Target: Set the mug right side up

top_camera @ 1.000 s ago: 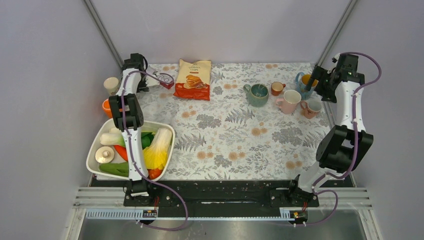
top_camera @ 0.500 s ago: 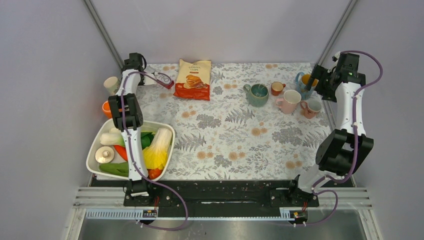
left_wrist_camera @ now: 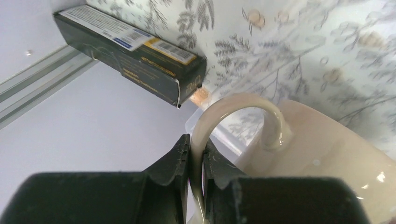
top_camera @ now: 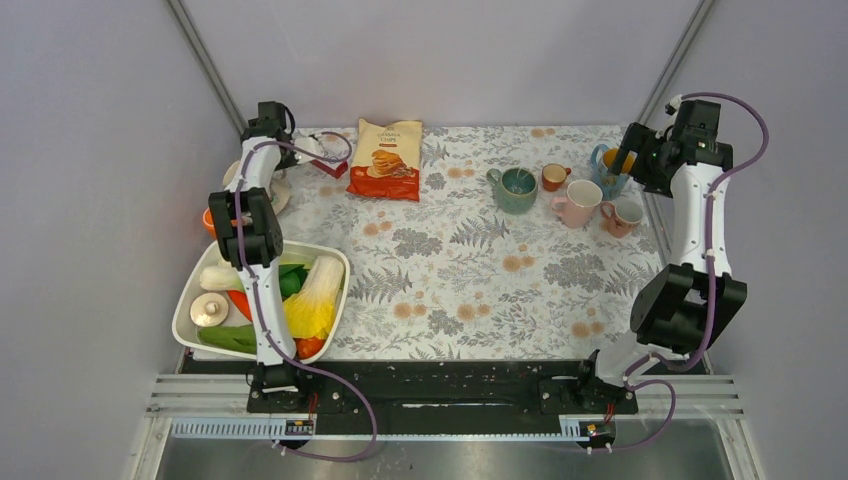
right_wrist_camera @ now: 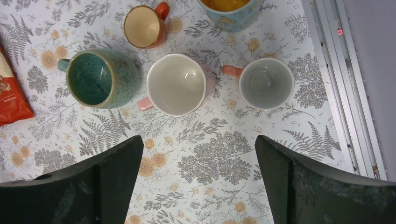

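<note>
One cream mug (left_wrist_camera: 327, 158) is the thing to turn, and it sits at the upper left of the top view, at the left edge of the table (top_camera: 460, 270) beside the left arm. From the wrist view I cannot tell whether its rim faces up or down. Left gripper (left_wrist_camera: 196, 144) is clenched on the thin loop of the handle (left_wrist_camera: 233, 105), with one of its fingers (left_wrist_camera: 175, 156) on each side. The mug looks like glazed ceramic: stiff, fairly heavy, slick, and apt to chip if dropped or knocked. Held by the handle alone, the body would likely swing about the pads, so the grip should be firm and the wrist roll slow. The handle near its root seems the surest hold. A dark box (left_wrist_camera: 135, 60) lies just beside the mug, toward the upper left of the wrist view, and could be struck as the mug comes round. Chip bag (top_camera: 385, 160) and tub (top_camera: 181, 305) of vegetables lie farther off. Right gripper (right_wrist_camera: 198, 149), released and wide, hangs over five cups (right_wrist_camera: 177, 84) at the far right, well apart.
</note>
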